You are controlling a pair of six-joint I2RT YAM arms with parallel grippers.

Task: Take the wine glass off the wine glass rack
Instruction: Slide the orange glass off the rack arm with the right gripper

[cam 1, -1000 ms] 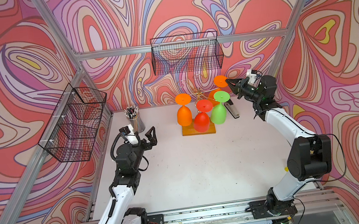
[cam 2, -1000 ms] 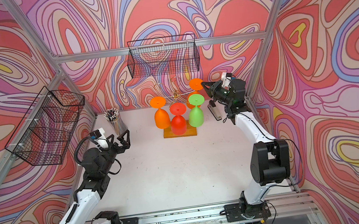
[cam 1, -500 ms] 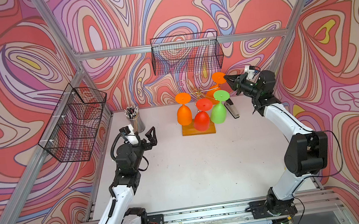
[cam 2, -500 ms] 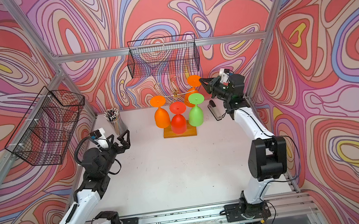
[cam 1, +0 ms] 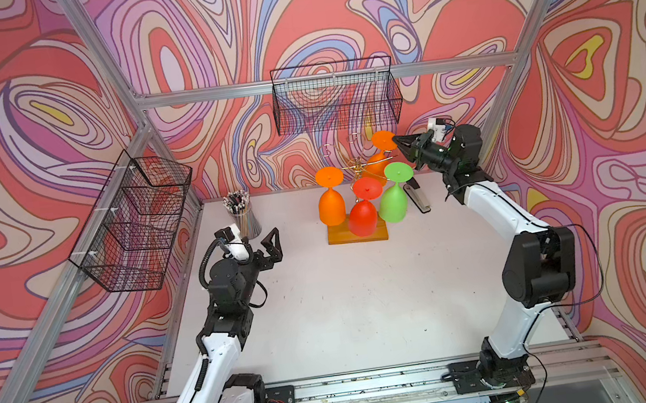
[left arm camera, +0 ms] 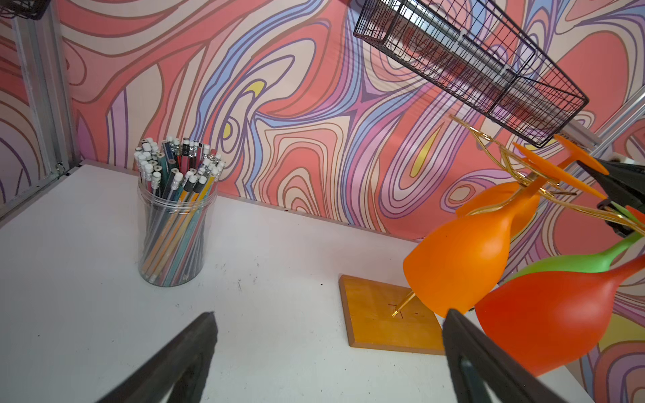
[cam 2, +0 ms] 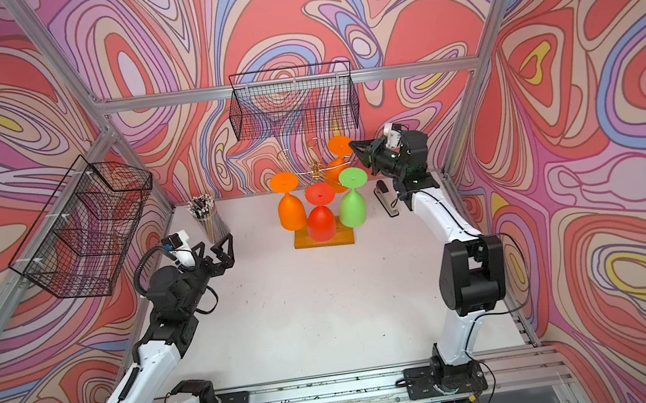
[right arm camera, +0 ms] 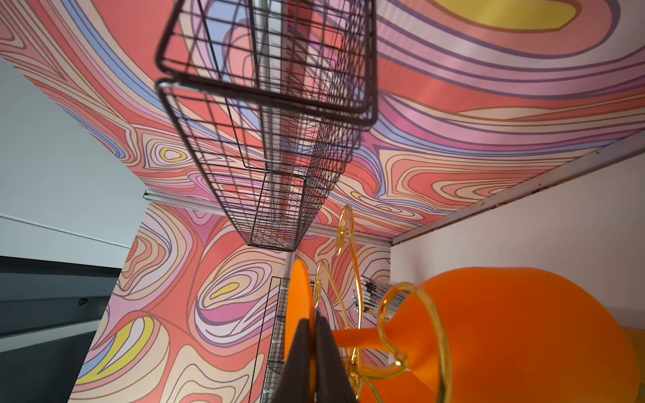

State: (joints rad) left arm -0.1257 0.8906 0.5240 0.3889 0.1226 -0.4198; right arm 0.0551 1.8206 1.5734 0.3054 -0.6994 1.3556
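Observation:
The wine glass rack point(cam 1: 357, 163), a gold wire tree on a wooden base point(cam 1: 341, 238), stands at the back of the table in both top views. Several plastic wine glasses hang upside down from it. My right gripper point(cam 1: 397, 141) is shut on the foot of the back orange wine glass point(cam 1: 383, 139), high at the rack's right. In the right wrist view the fingers point(right arm camera: 300, 349) pinch the foot's rim point(right arm camera: 296, 296), and a gold hook curls round the stem beside the bowl point(right arm camera: 523, 331). My left gripper point(cam 1: 265, 243) hangs open and empty left of the rack.
An orange glass point(cam 1: 331, 205), a red glass point(cam 1: 363, 216) and a green glass point(cam 1: 393, 202) hang on the rack's front. A stapler point(cam 1: 417, 197) lies to its right, a pencil jar point(cam 1: 243, 216) to its left. Black wire baskets hang on the back wall point(cam 1: 336, 100) and left wall point(cam 1: 135, 225).
My right gripper, shut on the orange glass's foot, has shifted a little left, taking the foot with it. The left arm has not moved.

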